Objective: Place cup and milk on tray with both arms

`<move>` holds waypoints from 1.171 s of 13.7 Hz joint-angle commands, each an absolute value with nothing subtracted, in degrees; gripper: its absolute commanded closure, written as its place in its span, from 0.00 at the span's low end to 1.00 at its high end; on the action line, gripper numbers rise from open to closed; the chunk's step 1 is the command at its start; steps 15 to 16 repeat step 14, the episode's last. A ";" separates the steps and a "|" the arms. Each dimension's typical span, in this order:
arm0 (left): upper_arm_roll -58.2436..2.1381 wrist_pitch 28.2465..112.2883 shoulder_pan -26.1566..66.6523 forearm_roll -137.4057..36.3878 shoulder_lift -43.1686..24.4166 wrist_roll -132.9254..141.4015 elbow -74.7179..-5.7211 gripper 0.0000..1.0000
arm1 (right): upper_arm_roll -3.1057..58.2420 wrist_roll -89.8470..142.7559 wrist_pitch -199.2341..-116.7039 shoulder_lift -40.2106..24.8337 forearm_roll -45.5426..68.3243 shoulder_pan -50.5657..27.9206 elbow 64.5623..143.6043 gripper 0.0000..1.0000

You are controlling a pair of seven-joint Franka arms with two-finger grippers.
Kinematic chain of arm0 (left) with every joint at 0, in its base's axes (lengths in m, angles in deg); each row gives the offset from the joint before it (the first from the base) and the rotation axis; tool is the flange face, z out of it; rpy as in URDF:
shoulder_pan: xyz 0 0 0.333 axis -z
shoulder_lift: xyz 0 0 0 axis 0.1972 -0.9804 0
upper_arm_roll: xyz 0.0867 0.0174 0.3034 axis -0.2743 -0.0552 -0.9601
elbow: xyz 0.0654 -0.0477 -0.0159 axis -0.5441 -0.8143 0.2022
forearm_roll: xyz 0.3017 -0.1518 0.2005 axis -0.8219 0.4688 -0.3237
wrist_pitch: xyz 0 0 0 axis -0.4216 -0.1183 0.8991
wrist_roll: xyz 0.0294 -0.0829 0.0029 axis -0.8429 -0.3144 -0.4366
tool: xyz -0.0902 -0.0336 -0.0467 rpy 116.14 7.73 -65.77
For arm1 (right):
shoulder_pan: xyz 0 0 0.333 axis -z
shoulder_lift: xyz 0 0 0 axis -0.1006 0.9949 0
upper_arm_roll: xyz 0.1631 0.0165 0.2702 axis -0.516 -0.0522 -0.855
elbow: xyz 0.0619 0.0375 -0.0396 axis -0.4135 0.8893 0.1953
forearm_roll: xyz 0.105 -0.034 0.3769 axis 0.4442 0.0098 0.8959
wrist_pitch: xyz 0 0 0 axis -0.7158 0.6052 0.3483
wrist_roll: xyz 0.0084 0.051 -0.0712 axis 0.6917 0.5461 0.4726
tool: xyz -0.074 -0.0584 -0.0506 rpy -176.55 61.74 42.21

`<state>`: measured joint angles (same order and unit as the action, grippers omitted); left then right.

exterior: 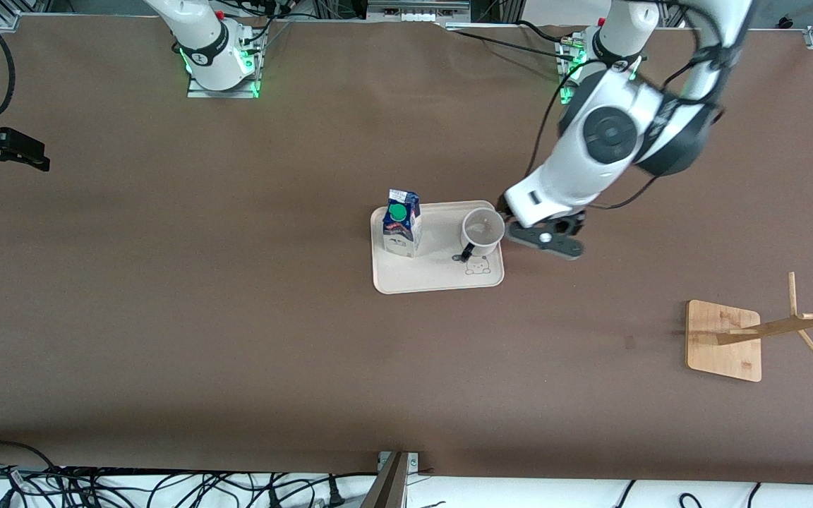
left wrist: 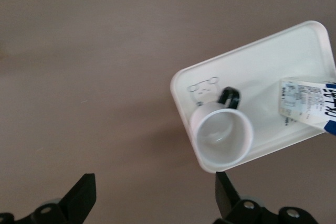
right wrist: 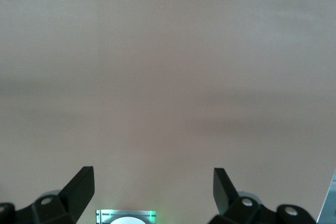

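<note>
We see a robotics lab: two white robot arms bolted along one edge of a brown-covered table, black cables tangled along another edge.

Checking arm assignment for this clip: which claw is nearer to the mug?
Left. The left claw is open beside the tray, just off the mug toward the left arm's end. The right claw waits open at the right arm's end of the table.
</note>
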<state>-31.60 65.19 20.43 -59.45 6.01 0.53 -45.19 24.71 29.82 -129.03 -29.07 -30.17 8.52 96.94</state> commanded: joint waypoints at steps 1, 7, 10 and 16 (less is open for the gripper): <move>-36.86 57.55 19.99 -58.18 14.81 2.24 -46.24 0.00 | 24.23 29.51 -128.66 -30.01 -29.94 9.82 98.49 0.00; -46.55 51.82 17.35 -58.36 20.99 12.80 -44.58 0.00 | 24.49 30.03 -128.66 -28.25 -25.37 9.20 95.41 0.00; -46.73 50.57 17.09 -58.27 20.73 12.45 -43.16 0.00 | 24.58 30.21 -128.74 -28.17 -25.63 9.29 95.41 0.00; -46.82 50.57 16.21 -58.27 20.73 12.27 -42.99 0.00 | 24.58 30.12 -128.74 -28.16 -25.81 9.38 95.24 0.00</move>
